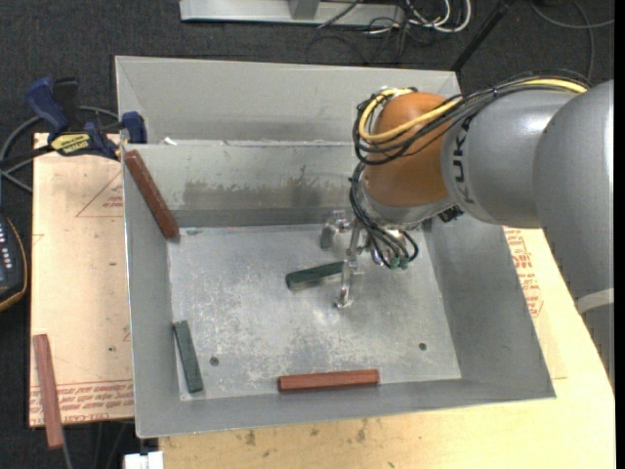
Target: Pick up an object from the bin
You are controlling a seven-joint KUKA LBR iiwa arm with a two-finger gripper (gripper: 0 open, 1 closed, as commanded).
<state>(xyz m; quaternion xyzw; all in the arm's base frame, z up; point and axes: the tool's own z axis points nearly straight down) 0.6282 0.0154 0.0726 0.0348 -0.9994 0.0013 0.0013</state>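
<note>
My gripper (345, 286) is low in the middle of the bin, under the orange wrist cover, its tip close to the floor. A dark green flat bar (312, 277) lies on the floor just to its left, slightly tilted. The bar's right end reaches the gripper, and the contact point is hidden by the gripper's metal parts.
A red-brown bar (328, 381) lies along the bin's front edge. A second dark green bar (187, 358) lies in the front left corner. A brown bar (151, 195) leans against the left wall at the back. The arm covers the bin's right rear part.
</note>
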